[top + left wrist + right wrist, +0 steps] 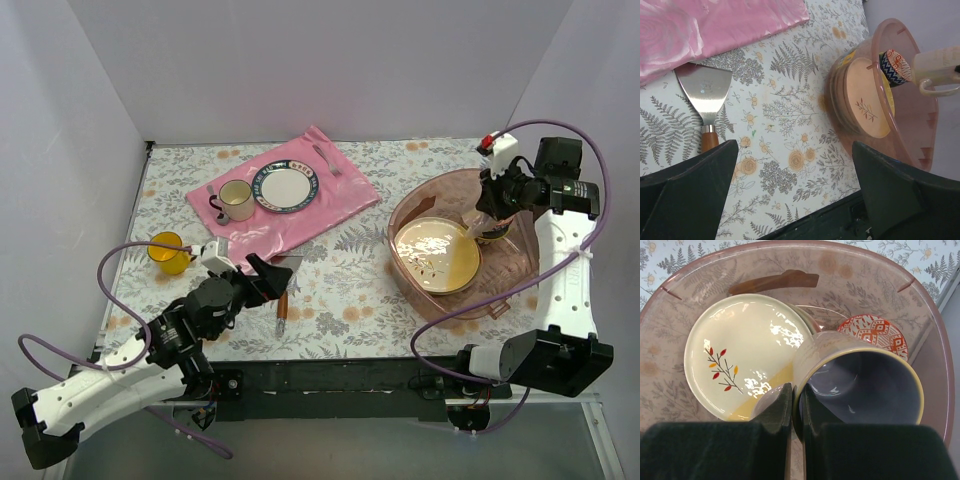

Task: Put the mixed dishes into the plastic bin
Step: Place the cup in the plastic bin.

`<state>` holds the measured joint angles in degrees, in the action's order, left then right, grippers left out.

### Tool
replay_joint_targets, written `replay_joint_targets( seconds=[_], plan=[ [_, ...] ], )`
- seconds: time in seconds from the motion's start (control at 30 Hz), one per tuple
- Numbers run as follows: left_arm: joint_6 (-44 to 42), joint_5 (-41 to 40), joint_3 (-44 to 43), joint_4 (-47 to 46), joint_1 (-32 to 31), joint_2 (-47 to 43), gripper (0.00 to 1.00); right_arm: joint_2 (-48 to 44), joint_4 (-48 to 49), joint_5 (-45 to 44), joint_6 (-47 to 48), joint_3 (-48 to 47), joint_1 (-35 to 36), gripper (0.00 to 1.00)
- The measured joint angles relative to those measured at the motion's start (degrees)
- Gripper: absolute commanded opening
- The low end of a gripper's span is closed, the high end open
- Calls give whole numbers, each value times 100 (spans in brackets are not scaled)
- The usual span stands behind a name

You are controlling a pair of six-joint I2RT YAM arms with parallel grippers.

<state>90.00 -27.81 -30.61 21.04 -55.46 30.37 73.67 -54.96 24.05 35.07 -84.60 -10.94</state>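
Right gripper (797,390) is clamped tight on the wall of the mug (860,385), one finger inside and one outside, holding it within the bin (935,370) at the table's 3 o'clock, at 2 o'clock from the plate (740,350). The step looks like setting the mug down: lower it onto bare bin floor beside the plate, then part the jaws. Left gripper (794,147) hangs wide open and empty near the spatula.
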Motion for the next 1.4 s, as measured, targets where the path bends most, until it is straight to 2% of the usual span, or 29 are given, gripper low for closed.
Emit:
replay_joint_targets(
  seconds=[0.4, 0.6, 0.87, 1.07, 1.4],
  plan=[
    [28, 0, 90, 15, 2, -133, 98, -313, -551, -286, 315, 170, -76, 1],
    [26, 2, 111, 15, 2, -133, 98, -728, -614, -442, 411, 516, -413, 1],
    [28, 20, 111, 26, 2, -190, 98, -667, -616, -417, 592, 1084, -955, 1],
    [28, 17, 111, 46, 2, -234, 98, -531, -369, -380, 756, 1397, -1244, 1],
    [28, 17, 111, 46, 2, -199, 98, -168, 315, -468, 946, 2065, -1333, 1]
  ],
)
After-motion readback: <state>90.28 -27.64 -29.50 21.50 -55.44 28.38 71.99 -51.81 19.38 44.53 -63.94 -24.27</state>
